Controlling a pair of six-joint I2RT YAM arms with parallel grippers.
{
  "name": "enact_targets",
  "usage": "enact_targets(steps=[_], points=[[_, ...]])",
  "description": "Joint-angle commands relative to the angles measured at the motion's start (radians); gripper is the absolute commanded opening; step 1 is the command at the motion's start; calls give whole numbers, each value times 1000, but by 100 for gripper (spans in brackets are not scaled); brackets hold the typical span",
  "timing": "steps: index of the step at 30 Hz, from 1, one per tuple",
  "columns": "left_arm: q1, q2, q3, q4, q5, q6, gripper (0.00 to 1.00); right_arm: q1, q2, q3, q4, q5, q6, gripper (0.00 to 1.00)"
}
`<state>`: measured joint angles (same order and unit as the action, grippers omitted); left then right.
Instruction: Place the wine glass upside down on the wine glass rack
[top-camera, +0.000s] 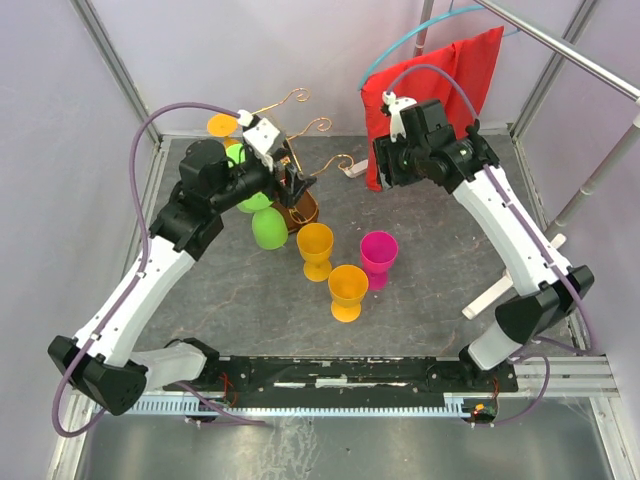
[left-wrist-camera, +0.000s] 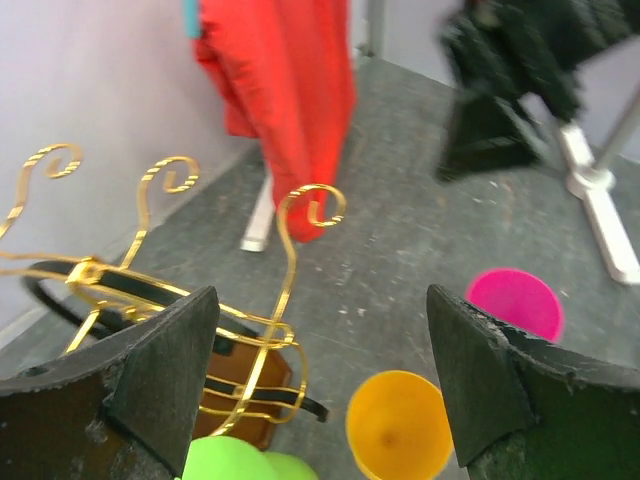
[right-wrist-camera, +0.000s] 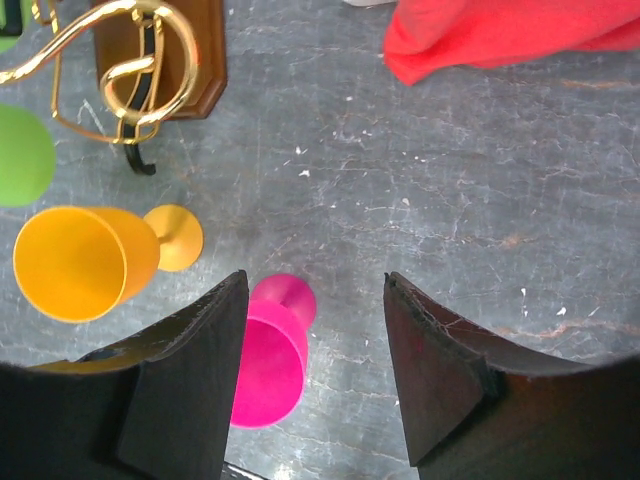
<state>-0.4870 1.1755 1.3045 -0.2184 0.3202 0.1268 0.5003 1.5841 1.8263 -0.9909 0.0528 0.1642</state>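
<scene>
The wine glass rack (top-camera: 318, 126) is a gold wire stand with scroll arms on a brown wooden base (left-wrist-camera: 238, 388), at the back middle of the table. Two green wine glasses are at its left side, mouths down. Three wine glasses stand upright in front of it: an orange one (top-camera: 315, 248), a second orange one (top-camera: 347, 290) and a pink one (top-camera: 379, 257). My left gripper (top-camera: 296, 186) (left-wrist-camera: 320, 372) is open beside the rack's upper wires and holds nothing. My right gripper (right-wrist-camera: 315, 372) is open high above the pink glass (right-wrist-camera: 266, 358), holding nothing.
A red cloth (top-camera: 440, 95) hangs from a rail at the back right, near the right arm. A white stand foot (top-camera: 487, 298) lies on the table to the right. Metal frame posts and pale walls enclose the table. An orange disc (top-camera: 222, 125) shows behind the left arm.
</scene>
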Motion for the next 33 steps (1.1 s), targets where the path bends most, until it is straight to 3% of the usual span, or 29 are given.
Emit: enact_targets(steps=[1,5,12,21,33], points=[[-58,23,35,-38,185,66,90,-70,40,92,-11,37,71,64],[-173,87,45,-57,145,110,89,-143,55,100,-4,23,89,65],[-283,163,68,-44,50,133,89,-242,-4,22,-12,54,84,65],[-332,369,214,-147,-7,137,83,-298,-93,-89,3,80,80,65],[-355,491,266,-215,25,169,72,-342,-131,-110,9,83,68,64]])
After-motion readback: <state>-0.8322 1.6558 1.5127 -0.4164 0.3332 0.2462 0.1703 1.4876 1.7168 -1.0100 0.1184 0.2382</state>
